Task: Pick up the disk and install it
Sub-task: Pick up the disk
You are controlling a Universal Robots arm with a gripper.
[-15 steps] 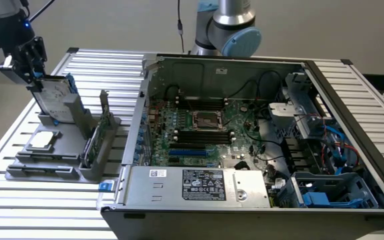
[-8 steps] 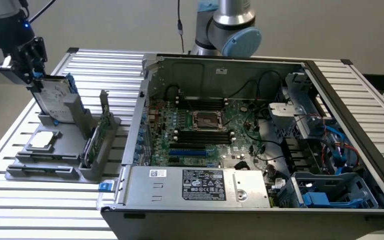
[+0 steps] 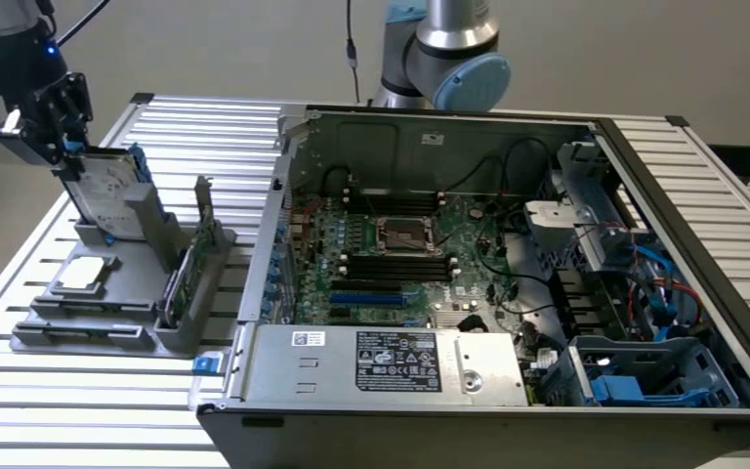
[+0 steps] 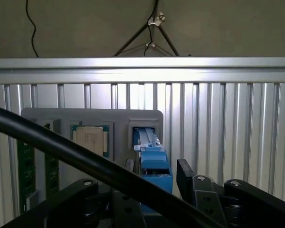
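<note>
Disk point(image 3: 104, 186) straddled at its top edge by the gripper point(image 3: 69, 156), jaws spread wide to either side. In the wrist view, blue rail point(image 4: 155, 164) lying between the fingers point(image 4: 186, 173); no squeeze evident, nothing lifted. Upright on edge in the grey holder point(image 3: 121, 318), on the exterior view's left of the open computer case point(image 3: 479, 244) and well apart from it.

In the same holder: a thin upright card point(image 3: 202, 210) on the side nearer the case, and a small square chip point(image 3: 85, 276) lying flat, farther from the case than the card. Holder and case both on the slatted desk point(image 3: 36, 391).

Step in hand, as judged: the pick-up, at the point of grasping; installing not yet begun. Called for, on this reading: closing squarely on the two flat faces, then lifting straight up out of the slot, without tipping against the holder's walls.
</note>
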